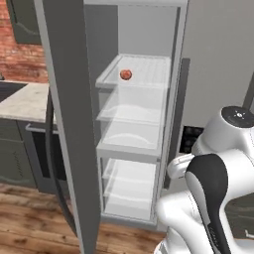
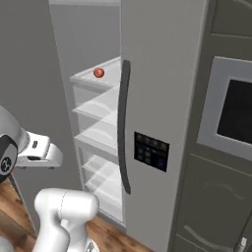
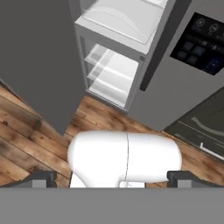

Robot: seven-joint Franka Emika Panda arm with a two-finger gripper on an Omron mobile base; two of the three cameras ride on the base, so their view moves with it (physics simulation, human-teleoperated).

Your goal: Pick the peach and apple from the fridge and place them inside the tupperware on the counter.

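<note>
One fruit was all you could find from the left base view: a small reddish round fruit (image 1: pixel 125 74) sat on the upper translucent shelf (image 1: pixel 141 69) of the fridge (image 1: pixel 149 30), near that shelf's front left corner, with the left door (image 1: pixel 64 124) swung wide open toward you. Whether it was the peach or the apple you could not tell at that size, and the second fruit was nowhere to be made out on the lower shelves. The arm's white links were folded low at the right, so the fruit lay well above and to the far left of them; your coming reach would have to rise and go forward into the open compartment. From the right base view, the same fruit (image 2: pixel 99 73) sat near the front edge of that shelf, left of the closed right door (image 2: pixel 162 98) with its long dark handle (image 2: pixel 124 128) and black control panel (image 2: pixel 152 151); the dark microwave (image 2: pixel 236 110) was cut off at the right. In the hand view, the gripper (image 3: pixel 111 181) pointed down at the wood floor (image 3: pixel 26 140), its two finger tips (image 3: pixel 41 180) standing far apart with nothing between them, and just the lower shelves fell inside the picture, so the fruit was beyond its top edge. You had no sight of the tupperware or its counter spot.
</note>
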